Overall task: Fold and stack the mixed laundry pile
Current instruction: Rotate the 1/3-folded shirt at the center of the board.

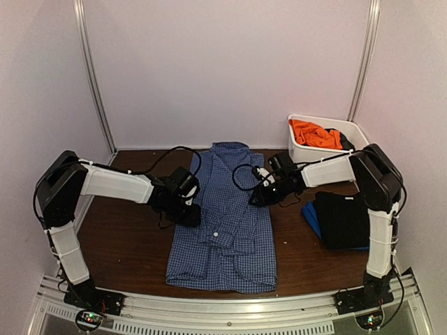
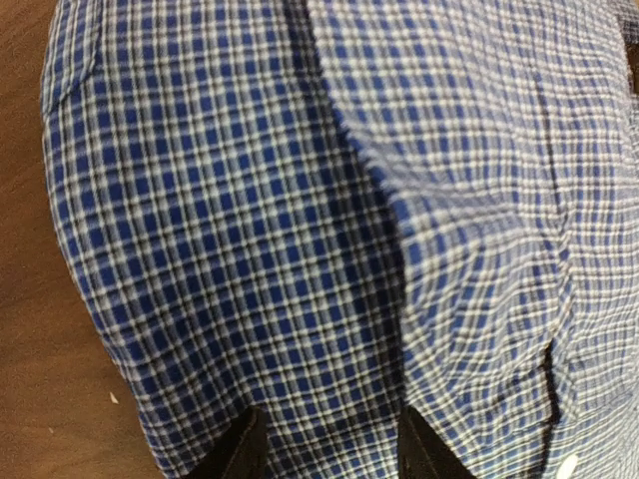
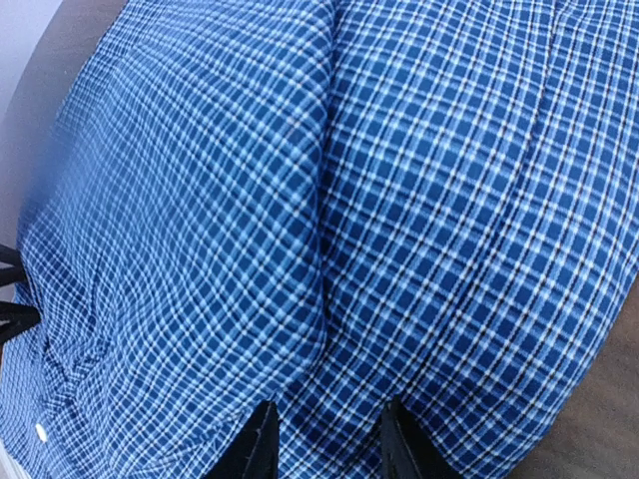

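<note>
Top view: shows the blue-and-white checked shirt (image 1: 223,223) laid lengthwise on the middle of the dark wooden table (image 1: 126,244), collar at the far end, hem toward the near edge, sides folded inward over the front. Places the left gripper (image 1: 188,213) low on the shirt's left edge and the right gripper (image 1: 258,197) low on its right edge, roughly level with each other across the chest. Left wrist view: shows two dark fingertips (image 2: 245,454) standing apart at the bottom of the picture, checked cloth filling the gap, a lengthwise fold running up the middle, bare table at the left. Right wrist view: shows the same arrangement, fingertips (image 3: 258,444) parted with checked cloth between, a raised fold running away from them. Pinch or mere contact on the cloth: not discernible for either gripper. Rest of the laundry, well apart from the shirt: bright orange T-shirt (image 1: 314,132) bunched in the white tub (image 1: 311,155) at the far right corner; folded black piece (image 1: 343,220) lying on a blue piece (image 1: 309,218) on the table at the right.
</note>
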You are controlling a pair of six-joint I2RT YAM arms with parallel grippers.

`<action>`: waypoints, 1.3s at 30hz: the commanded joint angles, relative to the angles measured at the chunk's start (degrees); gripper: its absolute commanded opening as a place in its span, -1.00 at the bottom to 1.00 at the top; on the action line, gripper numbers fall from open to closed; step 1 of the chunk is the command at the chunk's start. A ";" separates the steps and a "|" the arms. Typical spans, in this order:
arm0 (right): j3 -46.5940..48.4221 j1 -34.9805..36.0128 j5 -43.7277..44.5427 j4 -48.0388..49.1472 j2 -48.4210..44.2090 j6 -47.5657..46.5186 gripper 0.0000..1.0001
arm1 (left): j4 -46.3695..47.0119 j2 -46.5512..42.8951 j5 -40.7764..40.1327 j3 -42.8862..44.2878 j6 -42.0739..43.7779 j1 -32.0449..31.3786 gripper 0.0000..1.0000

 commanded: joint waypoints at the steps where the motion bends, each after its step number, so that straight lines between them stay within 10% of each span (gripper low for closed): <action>1: 4.32 -0.71 3.60 0.57 6.04 0.34 -0.30 | 5.51 0.71 0.63 -3.03 -2.54 1.60 -0.09; 12: 15.00 -3.70 -3.48 -2.84 6.73 0.25 -0.25 | 7.10 2.64 4.56 1.91 1.90 6.32 -0.07; 27: -20.30 -3.39 -7.60 -3.23 -26.12 5.18 -0.12 | 7.04 -28.03 8.70 -25.16 -7.69 -1.27 0.10; 39: -40.07 -3.02 -12.74 5.32 -31.68 10.10 -0.13 | 17.67 -34.12 8.60 -41.01 -23.31 -10.50 -0.02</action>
